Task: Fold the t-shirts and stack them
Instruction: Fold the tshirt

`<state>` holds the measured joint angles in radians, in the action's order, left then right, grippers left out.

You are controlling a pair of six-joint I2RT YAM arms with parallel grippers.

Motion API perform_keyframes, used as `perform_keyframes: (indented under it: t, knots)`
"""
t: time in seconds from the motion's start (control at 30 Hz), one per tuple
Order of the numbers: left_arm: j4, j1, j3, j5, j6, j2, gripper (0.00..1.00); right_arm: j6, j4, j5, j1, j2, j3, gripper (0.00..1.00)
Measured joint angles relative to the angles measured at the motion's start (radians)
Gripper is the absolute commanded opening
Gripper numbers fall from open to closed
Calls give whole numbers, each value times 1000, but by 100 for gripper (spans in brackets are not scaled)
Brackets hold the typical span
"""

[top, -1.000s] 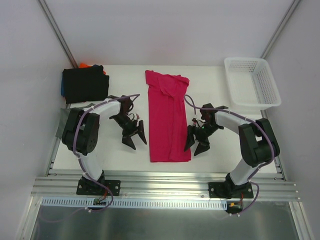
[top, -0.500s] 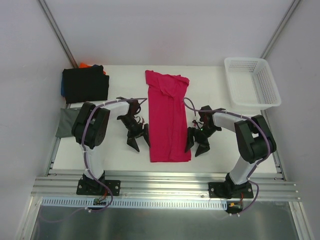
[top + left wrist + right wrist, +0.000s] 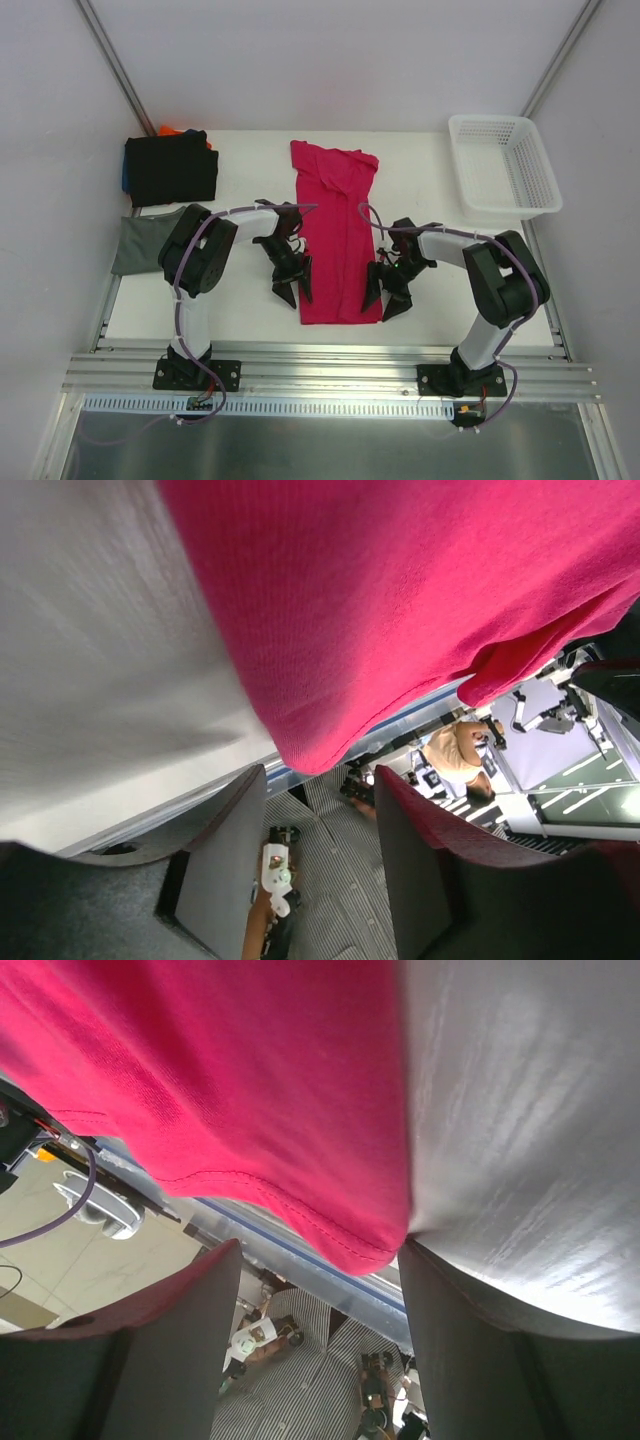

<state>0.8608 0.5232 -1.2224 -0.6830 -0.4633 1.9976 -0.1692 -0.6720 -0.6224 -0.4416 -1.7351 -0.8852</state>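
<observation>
A crimson-pink t-shirt (image 3: 338, 230) lies folded lengthwise into a long strip on the white table, collar end far. My left gripper (image 3: 295, 291) is open at its near left corner; that corner (image 3: 320, 750) sits just ahead of the open jaws. My right gripper (image 3: 384, 296) is open at the near right corner (image 3: 370, 1245), also just ahead of the jaws. A folded black shirt (image 3: 170, 170) tops a stack at the far left, with blue and orange edges (image 3: 170, 131) showing. A grey-green shirt (image 3: 140, 243) lies near that stack.
A white mesh basket (image 3: 503, 178) stands at the far right. The table's near edge and metal rails (image 3: 330, 360) run just below the shirt's hem.
Both grippers have moved inward and nearer, from beside the shirt's long edges to its two near corners. The shirt has not moved.
</observation>
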Motion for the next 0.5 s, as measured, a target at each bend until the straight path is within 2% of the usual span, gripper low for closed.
perform_keyframes:
  t: [0.1, 0.37, 0.5]
  knots:
    - [-4, 0, 0, 0, 0, 0, 45, -8, 6, -13, -4, -8, -1, 66]
    - [-19, 0, 1, -1, -2, 0, 48, -26, 8, -27, -20, -41, -29, 66]
    - [-27, 1, 19, -1, -11, 0, 46, -29, 6, -18, -22, -41, -32, 66]
